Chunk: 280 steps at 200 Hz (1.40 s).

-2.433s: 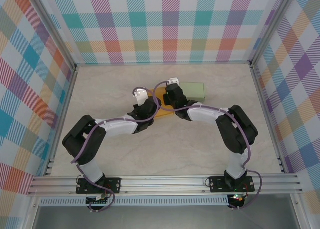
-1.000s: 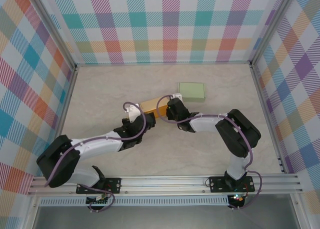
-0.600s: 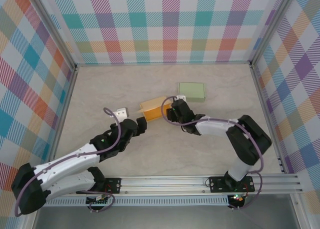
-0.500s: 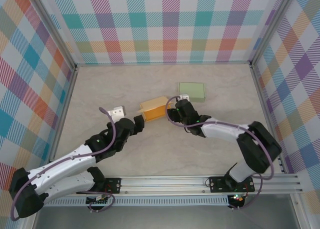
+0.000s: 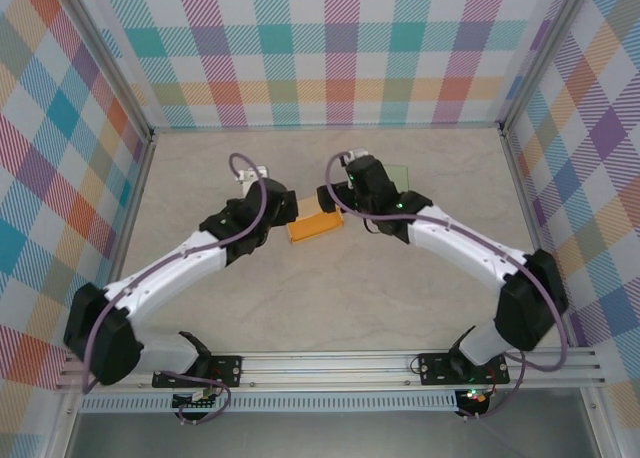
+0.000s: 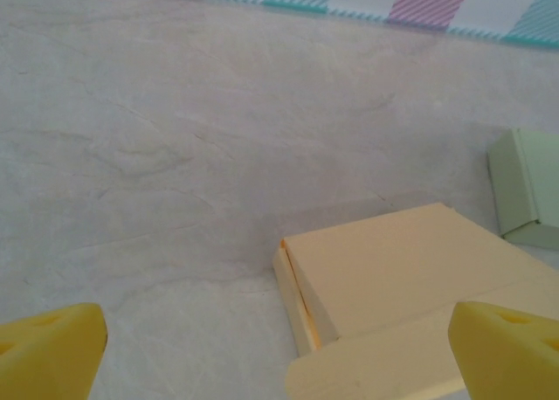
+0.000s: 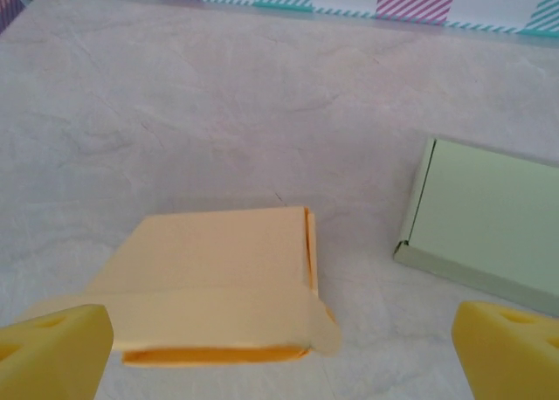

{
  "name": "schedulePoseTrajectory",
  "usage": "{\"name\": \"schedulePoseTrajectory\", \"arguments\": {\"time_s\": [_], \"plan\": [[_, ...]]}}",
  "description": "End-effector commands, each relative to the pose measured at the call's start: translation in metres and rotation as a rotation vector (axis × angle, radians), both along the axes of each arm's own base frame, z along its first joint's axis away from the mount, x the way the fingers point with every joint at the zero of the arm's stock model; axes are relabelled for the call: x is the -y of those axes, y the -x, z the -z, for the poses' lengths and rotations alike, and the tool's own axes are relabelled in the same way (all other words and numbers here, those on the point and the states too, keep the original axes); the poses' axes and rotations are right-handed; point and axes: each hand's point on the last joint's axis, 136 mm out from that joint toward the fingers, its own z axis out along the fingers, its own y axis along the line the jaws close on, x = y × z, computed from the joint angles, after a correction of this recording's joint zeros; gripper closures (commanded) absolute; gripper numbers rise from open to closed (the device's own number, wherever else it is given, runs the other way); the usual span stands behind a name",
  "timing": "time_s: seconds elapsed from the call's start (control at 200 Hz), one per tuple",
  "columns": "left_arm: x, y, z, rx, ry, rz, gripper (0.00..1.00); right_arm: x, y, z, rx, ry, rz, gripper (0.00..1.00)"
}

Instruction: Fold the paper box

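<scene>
In the left wrist view, the yellow paper box [image 6: 393,282] runs off the bottom edge and the green box [image 6: 524,190] off the right. From above, the right arm [image 5: 450,240] covers most of the green box.

Bright, even, diffuse lighting; shadows faint, soft-edged; overhead view sharp; wrist views softer, bottom corners blurred.

No legible txt, labels, brands, nos. or signs anywhere. Paper box [image 7: 218,278] faces plain yellow, no print. Green box [image 7: 489,217] plain too.
</scene>
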Motion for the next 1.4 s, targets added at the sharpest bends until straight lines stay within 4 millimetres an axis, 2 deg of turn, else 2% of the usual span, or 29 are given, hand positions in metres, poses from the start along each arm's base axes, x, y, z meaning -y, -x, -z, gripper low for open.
{"name": "schedulePoseTrajectory", "arguments": {"time_s": [0.0,0.06,0.235,0.365,0.5,0.52,0.845,0.94,1.06,1.23,1.305,1.395], "plan": [[0.007,-0.017,0.021,-0.075,-0.041,0.034,0.00,0.006,-0.008,0.033,-0.136,0.086,0.002,0.00],[0.009,-0.025,0.038,-0.119,-0.028,0.020,0.00,0.002,-0.017,0.043,-0.191,0.058,-0.001,0.00],[0.013,-0.033,0.078,-0.198,0.018,-0.001,0.00,-0.013,-0.030,0.078,-0.330,-0.036,-0.061,0.11],[0.009,-0.030,0.103,-0.252,0.028,-0.024,0.00,-0.013,-0.031,0.107,-0.406,-0.055,-0.059,0.16],[0.001,-0.019,0.130,-0.311,0.043,-0.052,0.06,-0.007,-0.026,0.132,-0.454,-0.073,-0.048,0.19],[0.003,-0.023,0.129,-0.291,0.062,-0.055,0.08,-0.006,-0.025,0.135,-0.460,-0.075,-0.046,0.19],[-0.010,-0.005,0.166,-0.349,0.069,-0.110,0.21,0.000,-0.015,0.169,-0.514,-0.104,-0.043,0.22],[-0.010,-0.002,0.168,-0.357,0.079,-0.109,0.24,-0.005,-0.013,0.168,-0.522,-0.146,-0.063,0.23],[-0.009,0.000,0.160,-0.343,0.108,-0.100,0.26,-0.014,-0.013,0.158,-0.521,-0.226,-0.107,0.22],[0.001,0.000,0.132,-0.289,0.200,-0.055,0.26,-0.020,-0.019,0.137,-0.532,-0.393,-0.178,0.17],[0.000,-0.001,0.119,-0.259,0.230,-0.059,0.27,-0.022,-0.023,0.129,-0.534,-0.457,-0.209,0.13],[-0.006,-0.004,0.109,-0.231,0.256,-0.077,0.31,-0.024,-0.029,0.128,-0.544,-0.485,-0.221,0.09]]}}
